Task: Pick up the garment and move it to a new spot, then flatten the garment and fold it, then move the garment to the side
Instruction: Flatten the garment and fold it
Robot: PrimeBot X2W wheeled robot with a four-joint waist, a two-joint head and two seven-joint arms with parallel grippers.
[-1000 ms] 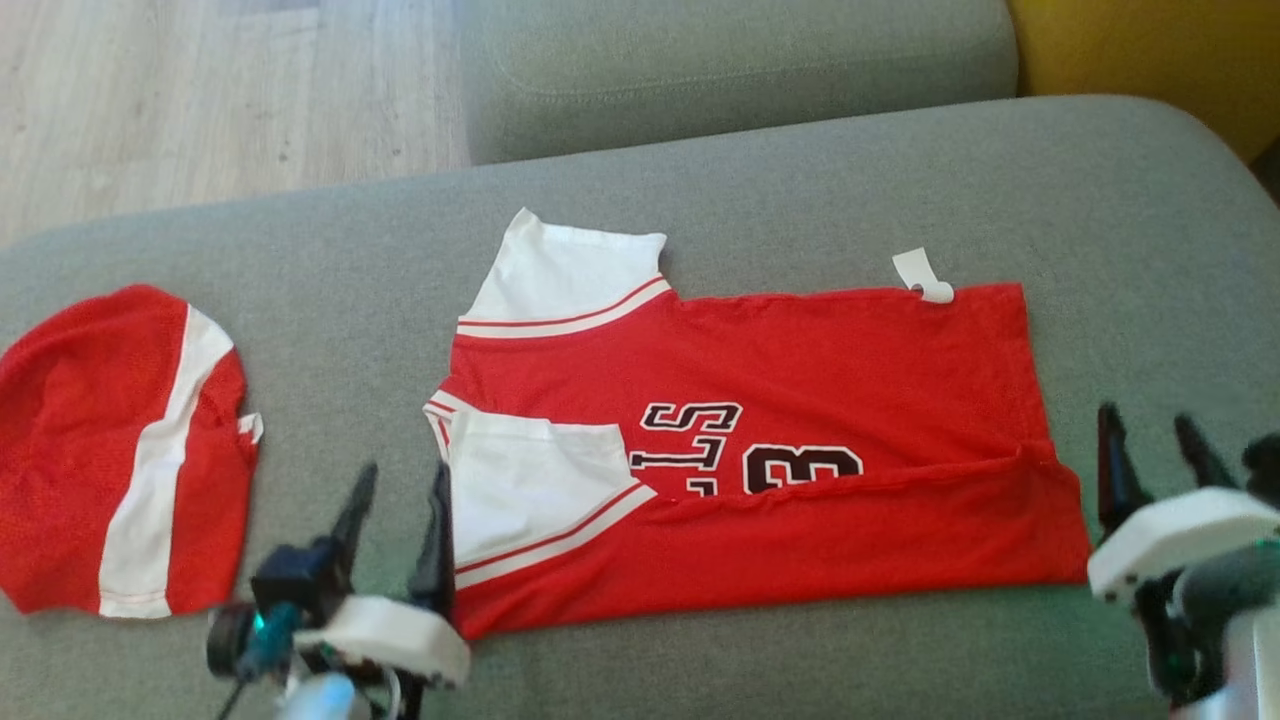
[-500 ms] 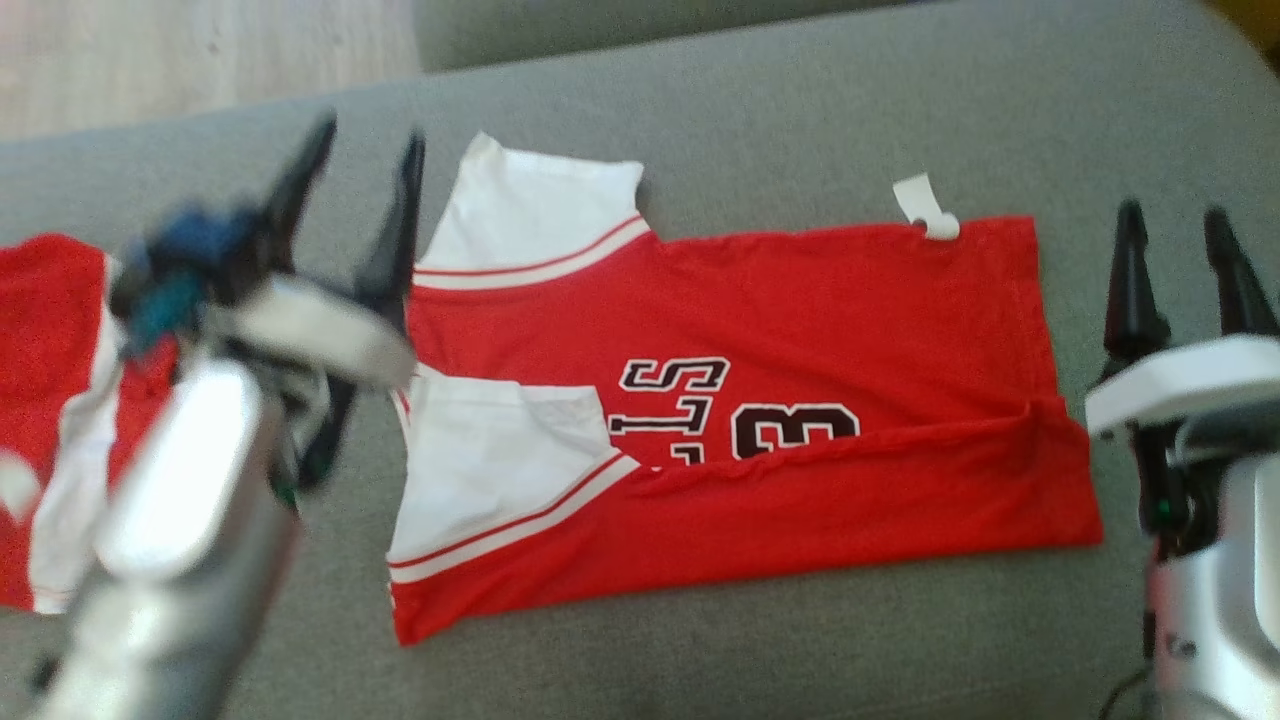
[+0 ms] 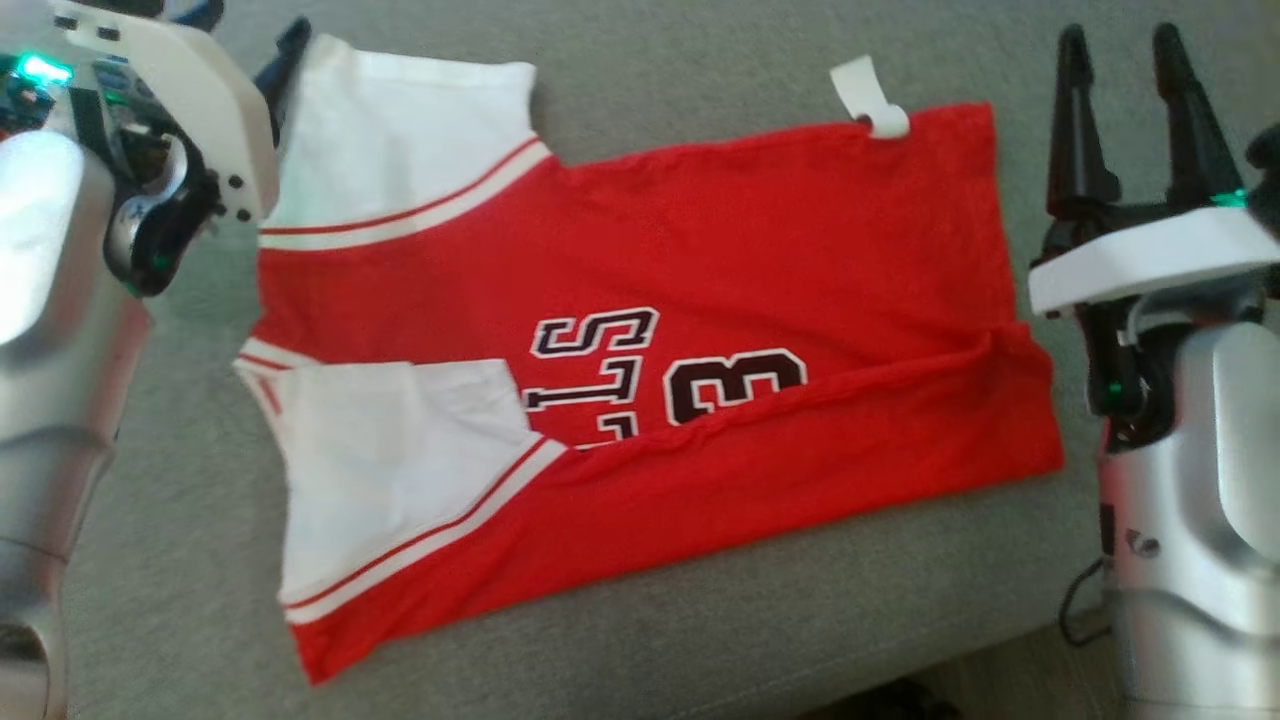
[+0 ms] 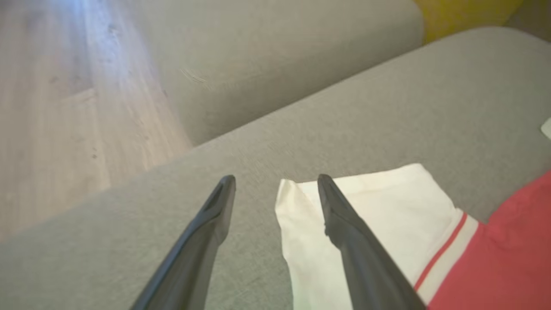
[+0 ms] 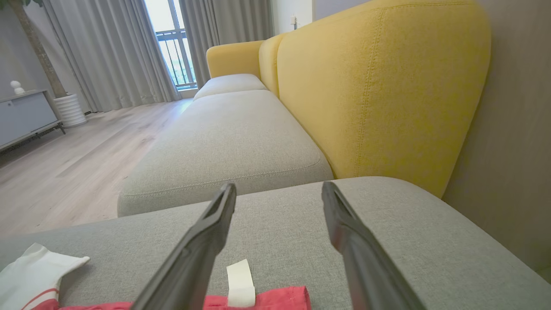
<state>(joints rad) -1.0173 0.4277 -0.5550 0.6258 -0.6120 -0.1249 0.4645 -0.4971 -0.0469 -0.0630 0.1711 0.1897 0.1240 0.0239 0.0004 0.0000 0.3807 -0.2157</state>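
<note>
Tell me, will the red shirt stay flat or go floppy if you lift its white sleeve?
Probably floppy: the red shirt is thin cloth, already folded over itself. Lifted by its white sleeve, the rest would likely hang down. It looks light, but may drag on the grey cushion.

left arm (image 3: 50, 290) forward, jaws apart, empty | right arm (image 3: 1200, 480) forward, jaws apart, empty
</note>
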